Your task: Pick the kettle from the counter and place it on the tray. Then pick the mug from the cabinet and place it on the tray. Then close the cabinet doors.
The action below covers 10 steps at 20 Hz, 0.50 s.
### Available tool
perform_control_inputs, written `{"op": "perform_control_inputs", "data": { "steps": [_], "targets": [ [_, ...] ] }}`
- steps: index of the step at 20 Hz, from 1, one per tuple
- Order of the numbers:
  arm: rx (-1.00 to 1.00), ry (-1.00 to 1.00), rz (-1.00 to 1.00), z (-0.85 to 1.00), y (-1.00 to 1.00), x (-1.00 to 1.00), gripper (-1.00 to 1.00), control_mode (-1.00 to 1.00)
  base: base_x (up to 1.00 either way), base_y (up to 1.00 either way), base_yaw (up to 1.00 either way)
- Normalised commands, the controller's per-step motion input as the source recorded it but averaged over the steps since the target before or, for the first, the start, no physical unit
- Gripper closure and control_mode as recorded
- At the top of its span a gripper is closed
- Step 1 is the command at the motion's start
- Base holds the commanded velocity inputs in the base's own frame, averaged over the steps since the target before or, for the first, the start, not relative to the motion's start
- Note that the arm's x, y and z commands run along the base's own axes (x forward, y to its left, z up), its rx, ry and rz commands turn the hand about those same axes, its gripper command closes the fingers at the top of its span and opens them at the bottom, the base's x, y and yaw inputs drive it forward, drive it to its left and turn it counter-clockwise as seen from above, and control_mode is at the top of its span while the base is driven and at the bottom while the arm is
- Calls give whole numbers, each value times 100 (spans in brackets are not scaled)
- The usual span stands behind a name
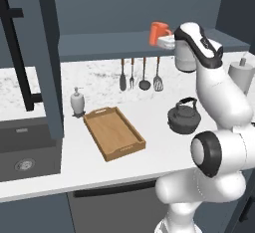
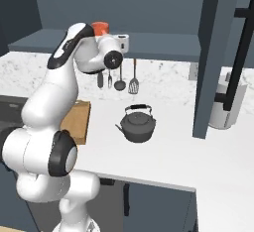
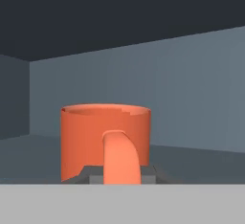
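Observation:
The orange mug (image 3: 86, 137) is inside the open cabinet, just over its shelf (image 1: 99, 45), with its loop handle facing my hand. My gripper (image 3: 122, 175) is shut on the mug's handle, its fingertips (image 3: 93, 175) low on either side. From the base views the mug (image 1: 158, 32) (image 2: 100, 28) sits at the end of my outstretched hand (image 1: 167, 41). The dark kettle (image 1: 184, 117) (image 2: 138, 124) stands on the counter (image 1: 149, 152), right of the wooden tray (image 1: 112, 130) (image 2: 79, 119), which holds nothing. The cabinet doors (image 1: 50, 53) (image 2: 213, 52) stand open.
A soap dispenser (image 1: 76, 101) stands behind the tray's far end. Utensils (image 1: 142, 75) hang on the back wall below the shelf. A sink (image 1: 25, 152) lies at the left. A paper-towel roll (image 1: 242, 75) (image 2: 225, 104) stands at the right, behind the open door's black bar handle (image 2: 238, 52).

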Motion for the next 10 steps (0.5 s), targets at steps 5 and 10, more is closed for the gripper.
{"op": "perform_control_inputs", "data": {
  "steps": [5,10],
  "targets": [
    [0,0,-1,-2,42,-87,100,-100,0,0,0],
    [0,0,-4,-5,59,-84,100,-100,0,0,0]
  ]
}}
